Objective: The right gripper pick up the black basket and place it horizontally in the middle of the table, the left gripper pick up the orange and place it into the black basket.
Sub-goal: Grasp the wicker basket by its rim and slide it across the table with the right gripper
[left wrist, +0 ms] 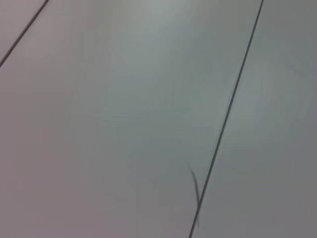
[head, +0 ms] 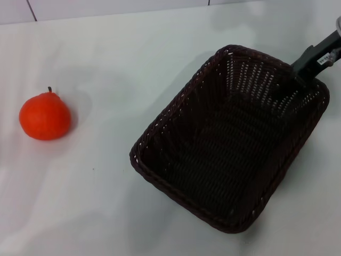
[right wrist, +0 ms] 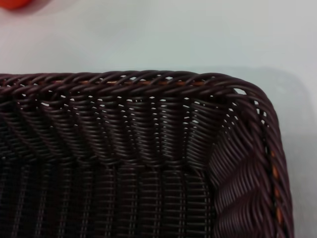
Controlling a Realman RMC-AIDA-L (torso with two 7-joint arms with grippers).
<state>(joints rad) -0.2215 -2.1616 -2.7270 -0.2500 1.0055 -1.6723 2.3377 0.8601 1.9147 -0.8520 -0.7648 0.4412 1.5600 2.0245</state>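
The black basket (head: 229, 144) sits diagonally on the right half of the white table (head: 106, 202), with its open side up. My right gripper (head: 296, 76) comes in from the far right edge and straddles the basket's far right rim, with one finger inside, closing on the rim. The right wrist view looks into the basket (right wrist: 129, 148) across its braided rim. The orange (head: 45, 116) stands upright on the table at the far left, well apart from the basket. A sliver of it shows in the right wrist view (right wrist: 12, 4). My left gripper is out of view.
The left wrist view shows only a pale surface (left wrist: 124, 124) crossed by thin dark seam lines. Bare white tabletop lies between the orange and the basket and along the near edge.
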